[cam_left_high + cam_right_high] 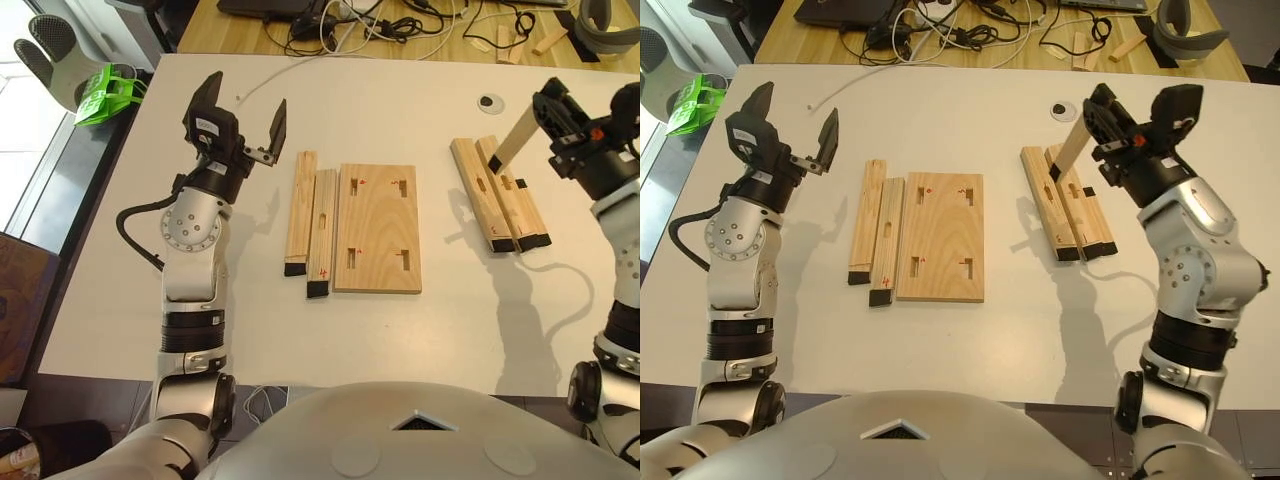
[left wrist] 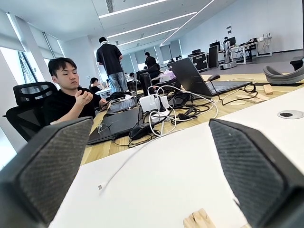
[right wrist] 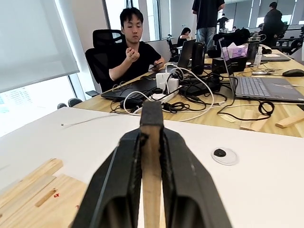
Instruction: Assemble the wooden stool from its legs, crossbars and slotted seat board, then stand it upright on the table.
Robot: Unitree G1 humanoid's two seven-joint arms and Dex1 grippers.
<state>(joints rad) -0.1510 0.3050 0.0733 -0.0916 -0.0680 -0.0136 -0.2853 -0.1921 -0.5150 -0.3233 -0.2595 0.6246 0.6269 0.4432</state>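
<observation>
My left pincer [image 1: 246, 95] released, jaws wide, hovering at 10 o'clock from seat board [image 1: 378, 228]; right pincer [image 3: 152, 137] clenched on black-tipped wooden bar [image 1: 512, 140], tilted above slotted pair [image 1: 495, 195] at board's 3 o'clock; other slotted pair [image 1: 300, 210] just beside board at 9 o'clock.

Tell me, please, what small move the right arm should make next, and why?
Probably it should lower the crossbar toward a slot in the pair of legs beneath it. The right gripper is shut on the crossbar and holds it tilted above those legs, which lie flat with their slots facing up. The left gripper is open and empty, beside the other two legs.
</observation>
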